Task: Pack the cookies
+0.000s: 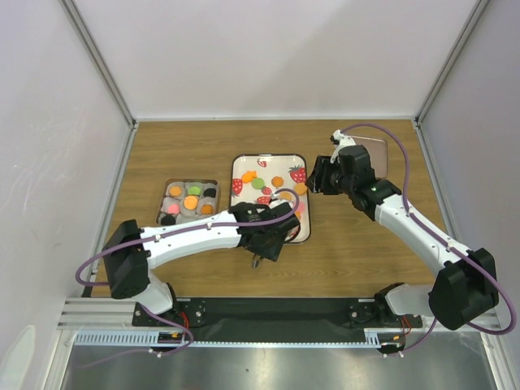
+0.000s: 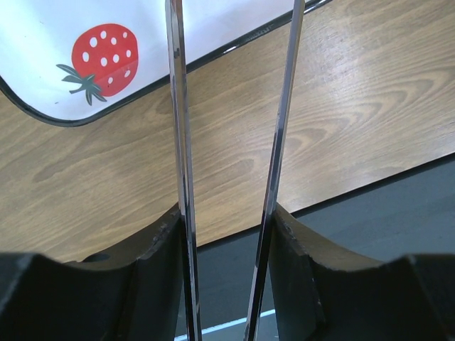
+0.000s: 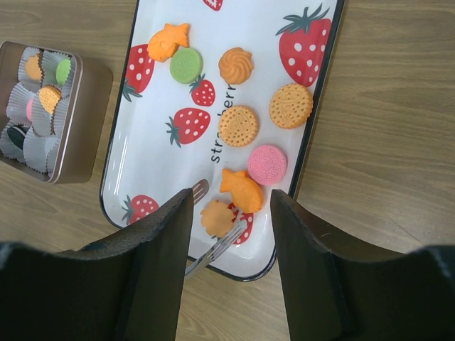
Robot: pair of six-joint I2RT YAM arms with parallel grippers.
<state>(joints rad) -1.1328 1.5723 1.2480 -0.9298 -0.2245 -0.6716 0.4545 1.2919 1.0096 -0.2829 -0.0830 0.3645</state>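
Right wrist view, flat orange, green and pink cookies (image 3: 238, 126) scattered on white strawberry-printed tray (image 3: 149, 149), others set in brown tin (image 3: 85, 121) beside it on wooden desk (image 3: 384, 163), right tool (image 3: 231, 206) held open above tray, left tool (image 2: 226, 213) clamped on metal tongs (image 2: 178, 142), tips flanking one orange flower cookie (image 3: 217, 217).
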